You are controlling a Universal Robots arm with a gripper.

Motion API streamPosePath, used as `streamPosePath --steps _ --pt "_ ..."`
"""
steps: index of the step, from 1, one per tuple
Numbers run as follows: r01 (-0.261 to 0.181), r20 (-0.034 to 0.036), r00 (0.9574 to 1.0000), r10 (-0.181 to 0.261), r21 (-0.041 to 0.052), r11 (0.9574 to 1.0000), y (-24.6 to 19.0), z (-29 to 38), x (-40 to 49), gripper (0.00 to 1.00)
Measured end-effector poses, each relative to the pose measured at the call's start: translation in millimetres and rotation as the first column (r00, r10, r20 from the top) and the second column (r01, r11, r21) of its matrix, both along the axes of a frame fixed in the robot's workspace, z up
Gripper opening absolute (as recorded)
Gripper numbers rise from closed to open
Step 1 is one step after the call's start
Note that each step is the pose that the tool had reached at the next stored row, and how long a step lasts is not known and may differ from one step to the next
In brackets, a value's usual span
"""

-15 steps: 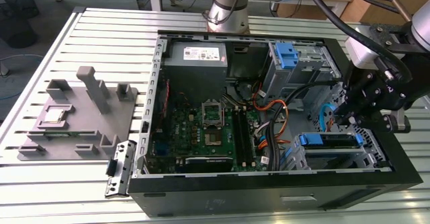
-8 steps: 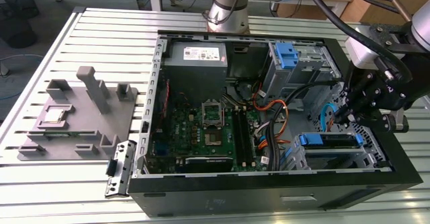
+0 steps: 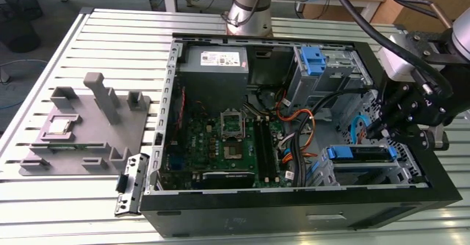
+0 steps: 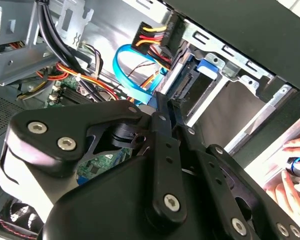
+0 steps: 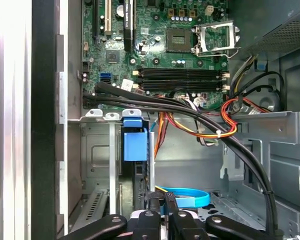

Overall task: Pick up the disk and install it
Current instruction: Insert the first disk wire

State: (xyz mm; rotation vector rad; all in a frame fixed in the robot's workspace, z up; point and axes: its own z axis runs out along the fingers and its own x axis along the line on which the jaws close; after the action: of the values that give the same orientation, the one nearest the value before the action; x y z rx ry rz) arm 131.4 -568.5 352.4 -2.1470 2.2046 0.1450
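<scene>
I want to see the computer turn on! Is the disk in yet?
Nearly. The disk already sits in its slot in the metal cage of the computer case, its blue handle showing. The gripper hangs right at the disk's end, in the first wrist view. What is left: I can't tell whether the disk is pushed all the way in.

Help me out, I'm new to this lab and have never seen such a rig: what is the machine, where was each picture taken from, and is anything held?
The machine is a robot arm with a gripper. The exterior view looks down on an open computer case on a slatted metal table, with a grey tray beside it. Both wrist views ride on the arm and look past the gripper into the case. The disk, in its blue frame, sits in a bay close to the gripper. Whether it is gripped, I cannot tell.
</scene>
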Motion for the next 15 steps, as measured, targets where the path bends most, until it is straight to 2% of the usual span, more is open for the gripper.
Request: streamPosePath --steps 6,10,15 --pt "-0.001 0.0153 0.9999 0.001 0.0000 1.0000 -6.7 -4.0 -5.1 0.16" --pt "-0.005 0.0270 0.9996 0.005 0.0003 1.0000 -8.1 -7.0 -8.4 0.16" --pt "-0.019 0.0450 0.9988 0.019 0.0001 0.9998 -8.9 -10.0 -9.8 0.16"
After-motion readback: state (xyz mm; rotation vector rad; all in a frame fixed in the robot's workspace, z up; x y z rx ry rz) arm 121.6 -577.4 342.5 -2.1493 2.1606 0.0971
